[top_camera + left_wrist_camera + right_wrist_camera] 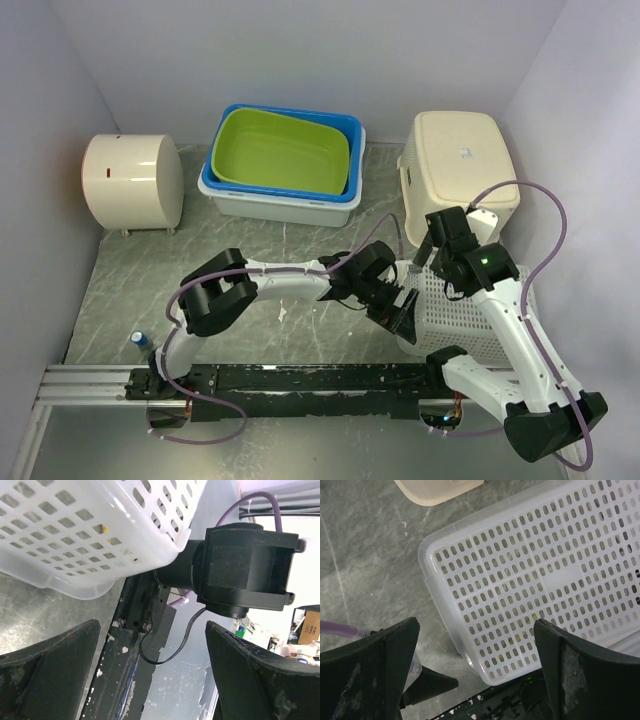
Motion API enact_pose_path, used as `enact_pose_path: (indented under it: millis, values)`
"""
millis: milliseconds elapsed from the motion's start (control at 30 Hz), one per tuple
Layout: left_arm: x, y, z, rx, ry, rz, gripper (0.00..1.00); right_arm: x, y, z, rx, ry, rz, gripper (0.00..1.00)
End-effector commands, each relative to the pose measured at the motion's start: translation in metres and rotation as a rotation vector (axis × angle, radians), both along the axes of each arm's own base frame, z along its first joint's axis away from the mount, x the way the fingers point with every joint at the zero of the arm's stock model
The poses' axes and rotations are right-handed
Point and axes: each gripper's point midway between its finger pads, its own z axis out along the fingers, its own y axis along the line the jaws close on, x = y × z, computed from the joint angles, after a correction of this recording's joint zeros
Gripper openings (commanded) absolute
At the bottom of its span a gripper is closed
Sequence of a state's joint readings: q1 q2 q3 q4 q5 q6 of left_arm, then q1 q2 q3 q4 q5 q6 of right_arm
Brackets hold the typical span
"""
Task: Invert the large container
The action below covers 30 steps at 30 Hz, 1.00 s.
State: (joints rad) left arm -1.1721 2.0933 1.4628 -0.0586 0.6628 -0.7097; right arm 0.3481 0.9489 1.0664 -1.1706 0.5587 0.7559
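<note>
The white perforated container (470, 320), seemingly base-up at the worktop's (150, 290) near right corner, lies under the released jaws of the right arm (512, 322), with the left arm (290, 280) and its released jaws just beside it.

Place: robot lab cell
Evidence: white walls (300, 50) boxing in the table (130, 285); mounting rail (300, 378) along its near edge

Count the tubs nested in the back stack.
3: green tub innermost, blue tub around it, white tub outermost, underneath. More could be hidden between them.
</note>
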Motion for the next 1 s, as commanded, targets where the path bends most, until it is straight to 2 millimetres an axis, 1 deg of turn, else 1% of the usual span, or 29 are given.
enact_pose_path:
  millis: [0,100,167,233,300,400,467,567,700,767,833,900,967]
  values:
    - [0.01,-0.005,0.018,-0.073,-0.037,0.027,0.98,0.011,0.002,0.017,0.013,-0.078,-0.002,1.0]
    - [0.017,0.006,0.028,-0.043,-0.108,0.054,0.98,0.018,0.008,0.02,0.029,-0.091,0.03,1.0]
    - [0.022,0.022,0.034,0.006,-0.172,0.076,1.0,0.025,0.015,0.027,0.049,-0.119,0.068,1.0]
    - [0.03,0.043,0.04,0.073,-0.254,0.102,1.0,0.036,0.026,0.039,0.078,-0.166,0.127,1.0]
    - [0.039,0.068,0.045,0.145,-0.324,0.13,1.0,0.049,0.041,0.058,0.121,-0.238,0.208,1.0]
    - [0.051,0.11,0.053,0.213,-0.372,0.173,1.0,0.067,0.069,0.087,0.194,-0.355,0.347,1.0]
    - [0.066,0.143,0.066,0.231,-0.4,0.231,1.0,0.078,0.092,0.105,0.252,-0.431,0.459,1.0]
    - [0.088,0.187,0.08,0.259,-0.434,0.315,1.0,0.091,0.126,0.132,0.332,-0.543,0.631,1.0]
    - [0.119,0.242,0.095,0.274,-0.451,0.439,1.0,0.109,0.169,0.156,0.424,-0.643,0.83,0.99]
    - [0.132,0.268,0.1,0.296,-0.474,0.49,1.0,0.12,0.186,0.16,0.46,-0.648,0.896,0.98]
    - [0.143,0.292,0.105,0.318,-0.483,0.553,1.0,0.134,0.201,0.159,0.494,-0.633,0.93,0.96]
    - [0.154,0.317,0.106,0.356,-0.472,0.626,0.99,0.148,0.219,0.156,0.506,-0.599,0.961,0.94]
    - [0.171,0.343,0.111,0.379,-0.454,0.733,1.0,0.161,0.242,0.145,0.471,-0.543,0.977,0.93]
